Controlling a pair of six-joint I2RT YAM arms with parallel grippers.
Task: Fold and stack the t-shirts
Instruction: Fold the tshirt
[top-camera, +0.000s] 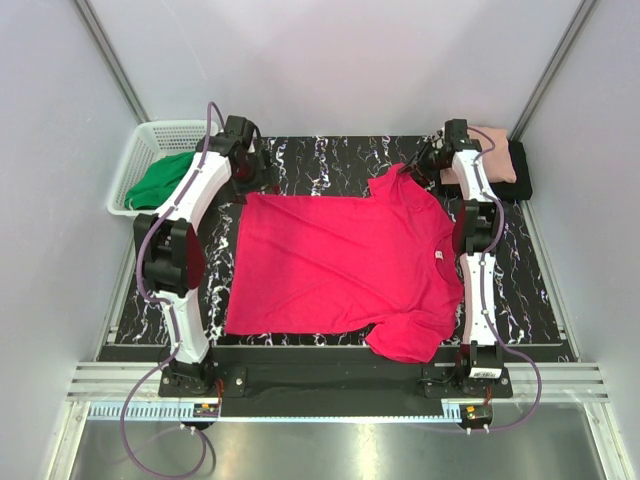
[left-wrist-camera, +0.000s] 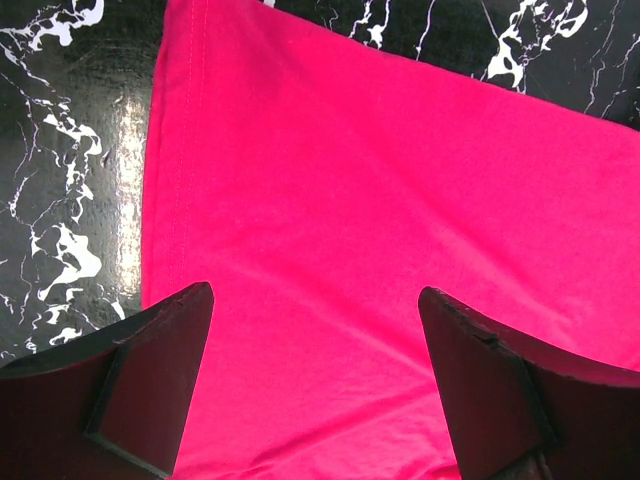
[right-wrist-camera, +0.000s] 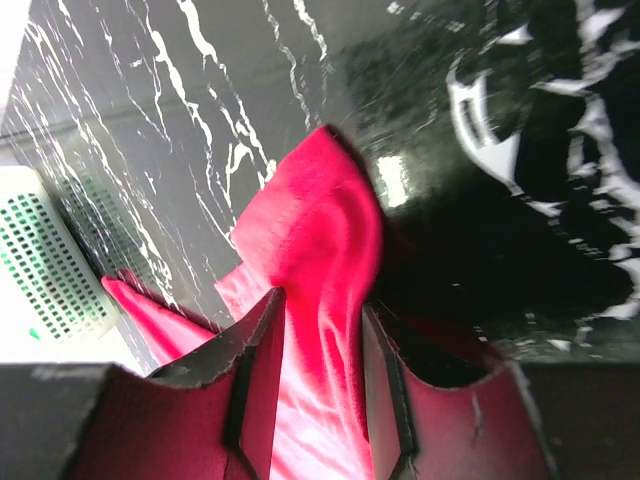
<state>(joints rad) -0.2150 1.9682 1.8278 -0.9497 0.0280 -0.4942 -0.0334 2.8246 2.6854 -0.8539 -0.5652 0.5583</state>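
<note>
The crimson-pink t-shirt (top-camera: 340, 260) lies spread on the table (top-camera: 320, 160), with the left end effector (left-wrist-camera: 315, 300) wide open over its hem end, the right end effector (right-wrist-camera: 320, 325) partly open around its far sleeve, and the folded salmon-pink t-shirt (top-camera: 492, 150) stacked on the black t-shirt (top-camera: 522, 185) at the far right corner.

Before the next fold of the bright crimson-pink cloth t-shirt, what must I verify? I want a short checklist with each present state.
1. Right gripper grips the bright crimson-pink cloth t-shirt: not yet, sleeve cloth sits between its fingers.
2. Left gripper grips it: not ok, open above the cloth.
3. Shirt body flat on the black marbled table: ok.
4. Folded pale salmon-pink shirt on folded black shirt, far right corner: ok.
5. Green cloth inside white plastic basket, apart from the t-shirt: ok.
</note>
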